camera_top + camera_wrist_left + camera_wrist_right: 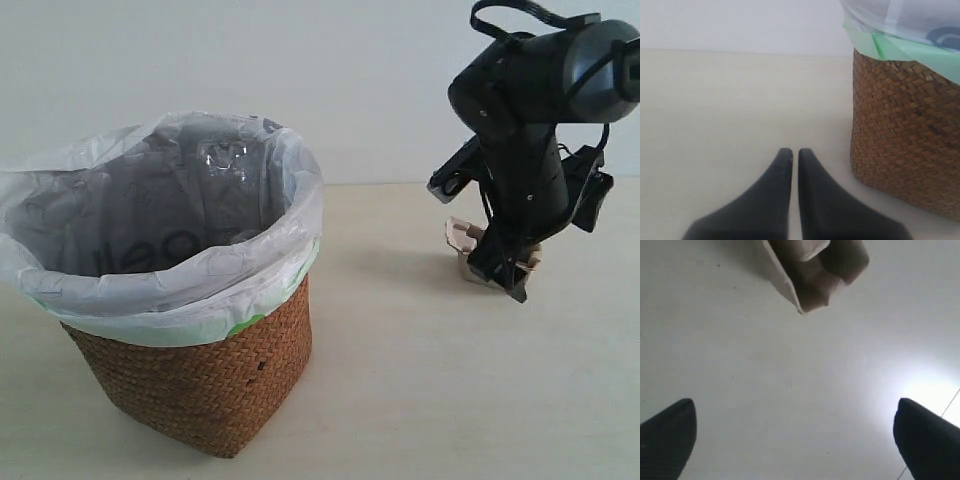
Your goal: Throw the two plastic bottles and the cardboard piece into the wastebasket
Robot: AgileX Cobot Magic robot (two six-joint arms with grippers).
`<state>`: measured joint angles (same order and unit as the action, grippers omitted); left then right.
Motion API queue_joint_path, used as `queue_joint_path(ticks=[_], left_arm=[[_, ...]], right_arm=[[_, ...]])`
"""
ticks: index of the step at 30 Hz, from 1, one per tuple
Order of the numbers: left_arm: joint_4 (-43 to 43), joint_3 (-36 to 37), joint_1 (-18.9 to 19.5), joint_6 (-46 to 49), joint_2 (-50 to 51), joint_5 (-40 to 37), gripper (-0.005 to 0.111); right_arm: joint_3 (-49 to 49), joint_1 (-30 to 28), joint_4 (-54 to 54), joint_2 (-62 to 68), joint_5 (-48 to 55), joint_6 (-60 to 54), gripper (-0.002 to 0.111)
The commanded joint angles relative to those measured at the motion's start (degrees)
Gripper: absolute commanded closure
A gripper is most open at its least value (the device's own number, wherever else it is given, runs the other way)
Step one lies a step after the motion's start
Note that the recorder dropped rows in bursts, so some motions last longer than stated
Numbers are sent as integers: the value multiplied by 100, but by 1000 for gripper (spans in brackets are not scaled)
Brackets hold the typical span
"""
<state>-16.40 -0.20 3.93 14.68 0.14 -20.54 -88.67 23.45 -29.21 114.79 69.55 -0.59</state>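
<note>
The right gripper [795,440] stands wide open and empty, close by the cardboard piece [815,275], well to the right of the wastebasket [200,370]. The left gripper [795,155], near the wastebasket, seems clenched on nothing.

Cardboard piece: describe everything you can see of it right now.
The cardboard piece is a small, pale tan moulded-pulp scrap with bumps and ragged edges. It lies on the table, right of the wastebasket and apart from it, partly hidden behind the right arm. The open right gripper hovers near it without touching; only the table touches it.
</note>
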Motion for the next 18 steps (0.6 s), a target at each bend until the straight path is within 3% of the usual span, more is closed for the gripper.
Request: queue_joint_path(ticks=[1, 7, 14, 18], left_arm=[[32, 20, 16, 26, -14, -4, 103], [32, 20, 16, 26, -14, -4, 103], [32, 20, 16, 26, -14, -4, 103], [32, 20, 16, 26, -14, -4, 103]], right_arm=[[4, 193, -21, 73, 42, 5, 11], [4, 387, -519, 152, -443, -74, 11], [4, 387, -810, 248, -1090, 1396, 11], [4, 387, -773, 248, -1193, 1384, 11]])
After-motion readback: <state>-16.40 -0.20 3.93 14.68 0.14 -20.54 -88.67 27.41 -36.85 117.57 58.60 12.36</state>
